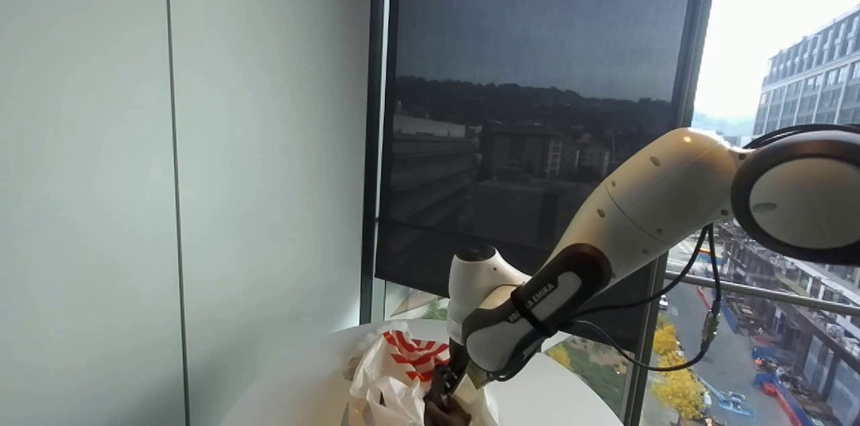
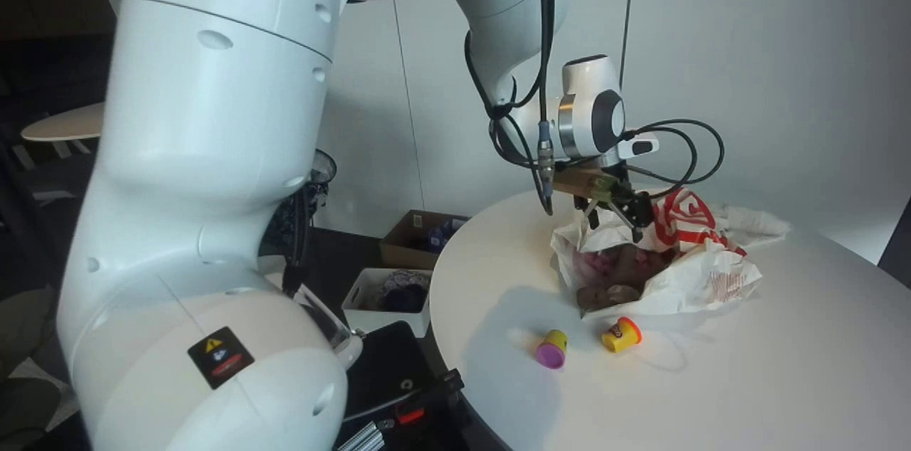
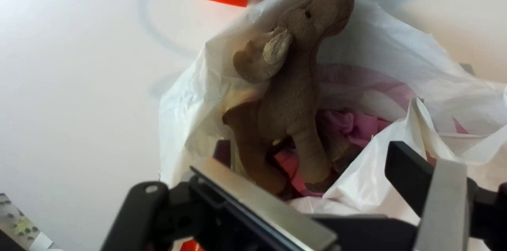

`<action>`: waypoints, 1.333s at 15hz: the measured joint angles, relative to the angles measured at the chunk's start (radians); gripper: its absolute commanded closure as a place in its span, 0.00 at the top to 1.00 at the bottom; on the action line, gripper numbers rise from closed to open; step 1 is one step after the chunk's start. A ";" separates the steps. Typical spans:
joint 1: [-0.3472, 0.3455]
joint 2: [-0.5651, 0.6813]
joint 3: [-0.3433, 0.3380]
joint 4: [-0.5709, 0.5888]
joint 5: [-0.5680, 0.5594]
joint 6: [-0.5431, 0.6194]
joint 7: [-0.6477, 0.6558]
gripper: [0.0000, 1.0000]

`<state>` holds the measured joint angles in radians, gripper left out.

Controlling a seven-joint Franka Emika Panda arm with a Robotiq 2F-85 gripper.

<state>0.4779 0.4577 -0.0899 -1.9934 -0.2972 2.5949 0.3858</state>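
White plastic bag [image 2: 701, 287], red-printed, lying mouth open on the round table [image 2: 712, 394]. Brown plush animal [image 3: 293, 88] — in the bag's mouth, over pink cloth [image 3: 352, 124]. End effector [image 3: 312, 154] — above the bag, fingers [image 3: 408, 177] spread apart, gripping nothing. Progress, as judged: plush animal inside the bag and free of any hold; outside it, untouched, an orange-lidded tub [image 2: 620, 336] just beside the bag and a purple-lidded tub [image 2: 553, 349] near it.

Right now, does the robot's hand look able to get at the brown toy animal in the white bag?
Probably yes: the hand is open over the open bag, and the toy lies largely uncovered. A bag fold near one finger might get in the way.
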 measured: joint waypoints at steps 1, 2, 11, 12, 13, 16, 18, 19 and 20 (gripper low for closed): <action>-0.007 -0.042 0.013 -0.038 0.001 -0.023 0.000 1.00; -0.017 -0.081 0.027 -0.079 0.002 -0.042 0.001 1.00; -0.170 -0.062 0.043 -0.327 -0.004 0.187 -0.001 1.00; -0.180 -0.034 0.040 -0.327 -0.002 0.219 -0.005 1.00; -0.188 -0.004 0.037 -0.325 0.003 0.248 -0.011 1.00; -0.191 0.076 0.027 -0.301 0.009 0.319 -0.030 1.00; -0.190 0.120 0.022 -0.270 0.020 0.343 -0.045 1.00; -0.190 0.138 0.022 -0.251 0.031 0.344 -0.058 1.00; -0.190 0.155 0.022 -0.231 0.044 0.344 -0.072 1.00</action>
<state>0.2882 0.6128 -0.0681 -2.2243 -0.2536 2.9390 0.3142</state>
